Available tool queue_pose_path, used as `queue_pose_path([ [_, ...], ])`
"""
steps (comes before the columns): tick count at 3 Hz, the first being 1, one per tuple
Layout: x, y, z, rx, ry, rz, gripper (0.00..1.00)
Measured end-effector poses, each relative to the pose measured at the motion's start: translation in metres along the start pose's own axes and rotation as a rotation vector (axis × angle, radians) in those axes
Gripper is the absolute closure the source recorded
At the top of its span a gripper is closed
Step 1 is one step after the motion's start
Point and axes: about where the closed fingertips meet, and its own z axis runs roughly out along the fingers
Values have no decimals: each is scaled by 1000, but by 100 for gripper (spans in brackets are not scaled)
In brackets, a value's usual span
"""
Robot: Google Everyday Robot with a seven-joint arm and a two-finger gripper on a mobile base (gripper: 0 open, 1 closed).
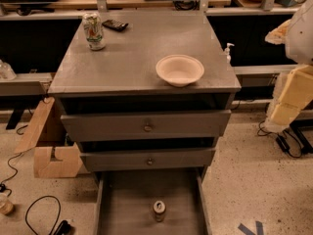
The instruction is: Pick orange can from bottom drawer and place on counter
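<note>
Orange can (159, 210) stands upright in the open bottom drawer (126, 199), near side; my pincer (282, 112) hangs at the right, off the surface (137, 58), and it is open.

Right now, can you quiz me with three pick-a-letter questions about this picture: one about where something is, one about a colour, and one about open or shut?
1. Where is the orange can?
A. on the wooden bench
B. in the bottom drawer
C. on the floor

2. What colour is the bowl?
A. white
B. blue
C. red

3. The bottom drawer is
A. shut
B. pulled open
C. missing

Answers:
1 B: the can stands upright on the drawer's flat floor.
2 A: the bowl on the counter is pale white.
3 B: the drawer's bare floor and side walls show, sticking out at the bottom.

The pincer hangs at the right edge, beside the cabinet and far from the can.
</note>
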Motion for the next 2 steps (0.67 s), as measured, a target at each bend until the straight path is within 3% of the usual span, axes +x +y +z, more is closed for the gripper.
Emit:
queue_pose_path([
  [1,0,0,0,0,0,0,0],
  [2,5,0,11,2,-43,2,0],
])
